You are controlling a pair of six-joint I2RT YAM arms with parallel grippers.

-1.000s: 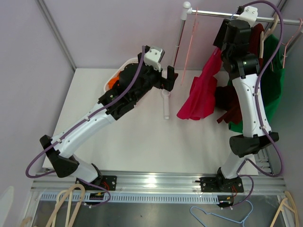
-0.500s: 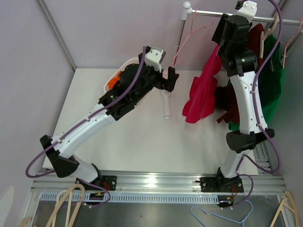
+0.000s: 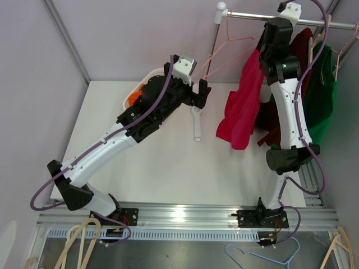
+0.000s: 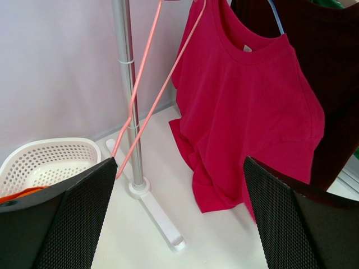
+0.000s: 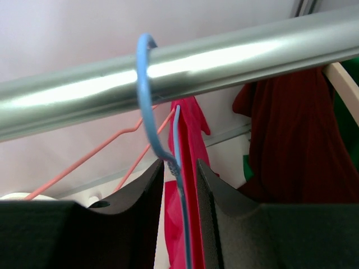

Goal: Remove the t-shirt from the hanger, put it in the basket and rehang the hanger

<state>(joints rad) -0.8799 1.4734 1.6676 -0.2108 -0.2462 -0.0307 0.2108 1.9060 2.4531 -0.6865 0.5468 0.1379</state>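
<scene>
T-shirt (image 3: 240, 115), red, on blue hanger (image 5: 147, 106): your right gripper (image 5: 178, 168) has just narrowed around its neck below the rail (image 5: 252, 53), hold uncertain, unhooking likely next; left gripper (image 4: 179, 168) wide open, empty.

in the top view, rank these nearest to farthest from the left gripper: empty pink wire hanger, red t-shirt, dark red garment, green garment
From the left gripper:
1. empty pink wire hanger, just up and right of it
2. red t-shirt, further right
3. dark red garment, right of the t-shirt
4. green garment, far right
</scene>
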